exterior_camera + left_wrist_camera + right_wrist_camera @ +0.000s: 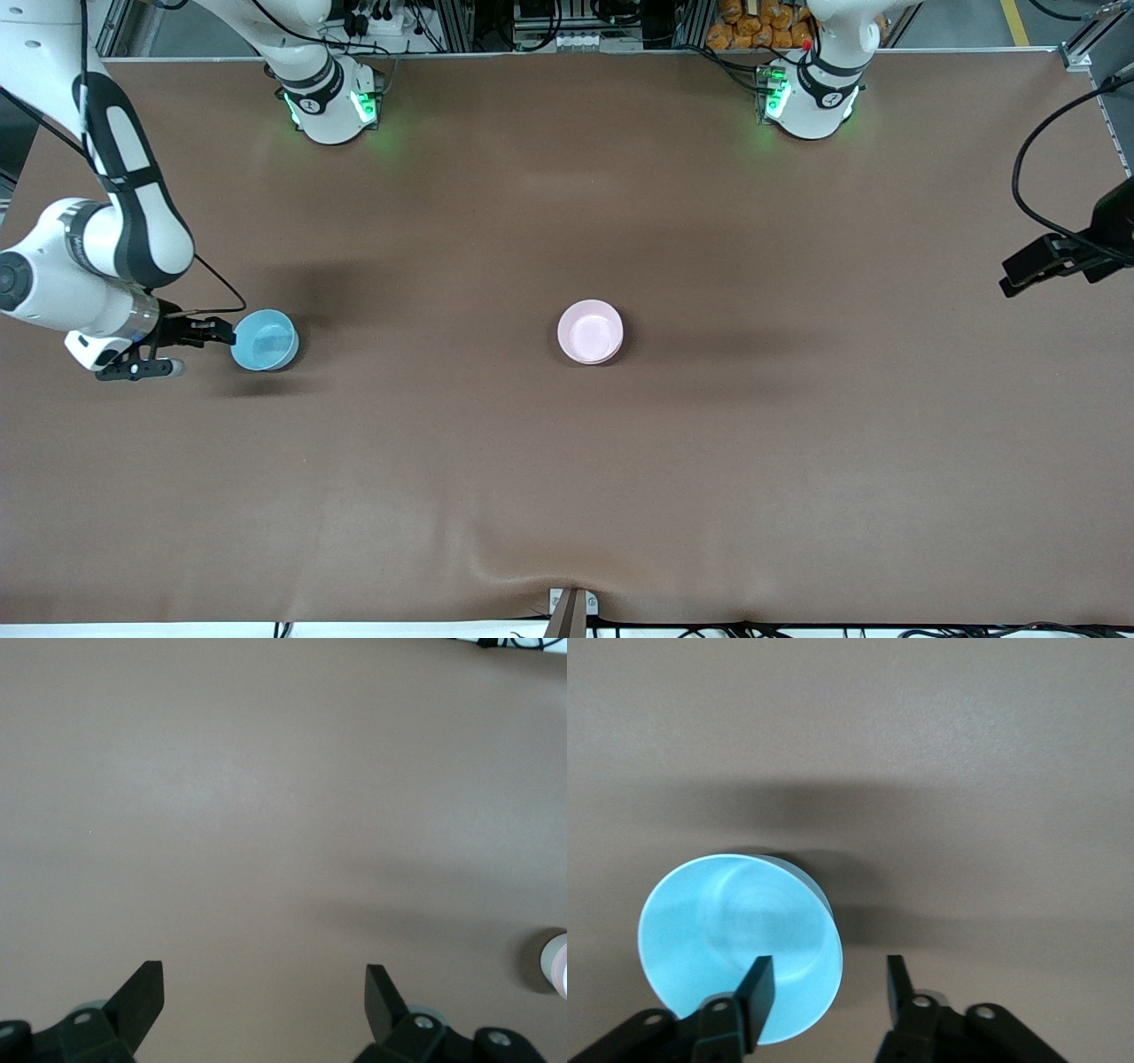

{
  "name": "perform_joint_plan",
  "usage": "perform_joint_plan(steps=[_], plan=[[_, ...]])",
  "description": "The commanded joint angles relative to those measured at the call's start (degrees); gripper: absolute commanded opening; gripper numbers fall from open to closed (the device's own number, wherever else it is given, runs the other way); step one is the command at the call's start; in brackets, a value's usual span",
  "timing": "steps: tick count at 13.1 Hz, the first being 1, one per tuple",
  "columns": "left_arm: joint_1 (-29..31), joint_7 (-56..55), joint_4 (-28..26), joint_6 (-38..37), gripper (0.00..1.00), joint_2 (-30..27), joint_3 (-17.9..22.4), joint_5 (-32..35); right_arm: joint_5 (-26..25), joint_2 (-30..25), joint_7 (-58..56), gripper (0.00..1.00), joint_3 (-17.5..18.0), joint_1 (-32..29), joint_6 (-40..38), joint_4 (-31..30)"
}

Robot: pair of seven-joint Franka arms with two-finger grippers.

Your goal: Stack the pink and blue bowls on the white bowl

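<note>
Pale pink round plastic bowl (590, 331) sits mid-table, apparently nested on the white bowl, of which only a sliver shows; unconfirmed. Light sky-blue round plastic bowl (265, 339) sits near the table edge at the right arm's end. Right gripper (829, 988) is still above its rim, jaws apart, not yet pinching. Judged step: grasping the blue bowl. Next: close on rim, lift, carry over pink bowl. Left gripper (264, 996) waits at the other end, fingers apart, empty.
</note>
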Motion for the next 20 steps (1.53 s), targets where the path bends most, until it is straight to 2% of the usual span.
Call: perform_joint_plan(steps=[1,6,8,10,11,12,17,20], plan=[[-9.48,0.84,-3.97,-0.48,1.00,-3.95,10.12,-1.76,0.95,1.21,-2.04,0.50,0.65,-1.36,3.40,-1.35],[-9.76,-0.38,-3.97,-0.74,1.00,-4.04,10.59,-4.06,0.95,2.18,-2.74,0.36,0.65,-1.36,6.12,-2.40],[-9.42,0.30,-3.97,-2.06,1.00,-4.04,10.50,-4.06,0.95,2.27,-2.74,0.25,0.65,-1.19,7.10,-3.10],[-8.98,0.40,-3.80,-2.32,1.00,-4.13,10.68,-4.06,0.95,2.62,-2.83,0.22,0.65,-1.27,8.06,-3.28],[-8.89,0.40,-3.80,-2.24,1.00,-4.04,10.77,-4.06,0.95,2.71,-2.83,0.14,0.65,-1.36,8.68,-3.63],[-8.54,0.40,-3.71,-2.15,1.00,-4.04,10.77,-4.06,0.95,2.71,-2.83,0.02,0.65,-1.28,8.77,-3.72],[-8.53,0.40,-3.53,-1.53,1.00,-4.13,10.85,-4.06,1.12,1.22,-2.13,0.00,1.35,-0.57,4.57,-2.58],[-8.45,0.40,-3.71,-2.15,1.00,-4.92,10.85,-4.84,6.82,-0.63,0.06,0.00,3.46,-0.31,-5.77,1.97]])
